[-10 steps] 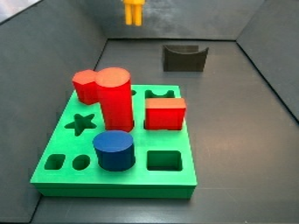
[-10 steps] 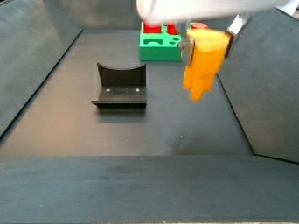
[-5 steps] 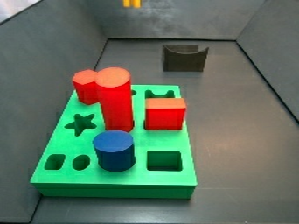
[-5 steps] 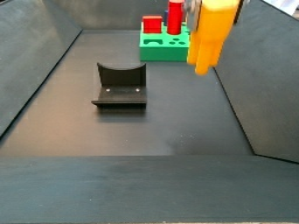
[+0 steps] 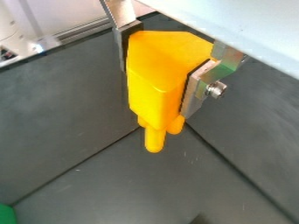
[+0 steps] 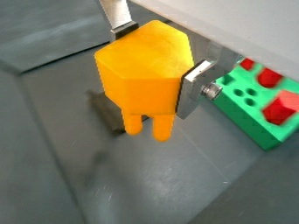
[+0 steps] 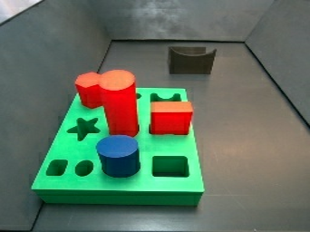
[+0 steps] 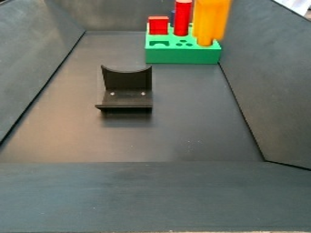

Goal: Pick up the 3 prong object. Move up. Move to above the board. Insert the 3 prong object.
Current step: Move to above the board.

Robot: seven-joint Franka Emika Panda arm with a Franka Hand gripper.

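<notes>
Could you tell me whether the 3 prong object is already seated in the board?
No, the 3 prong object hangs clamped between the gripper fingers, beside the board.

The gripper (image 5: 158,66) shows flat silver metal finger plates, thin and straight-edged. In both wrist views one plate (image 6: 197,80) carries a hex-headed silver bolt (image 5: 219,87) on its outer face; the opposite finger (image 6: 115,15) is a narrow grey strip.

You're looking at a lab test rig: a grey-walled bin (image 7: 72,63) with a dark floor, holding the board (image 7: 72,168) with red blocks (image 7: 171,116). The gripper (image 5: 158,66) clamps the 3 prong object (image 5: 158,83) above that floor.
</notes>
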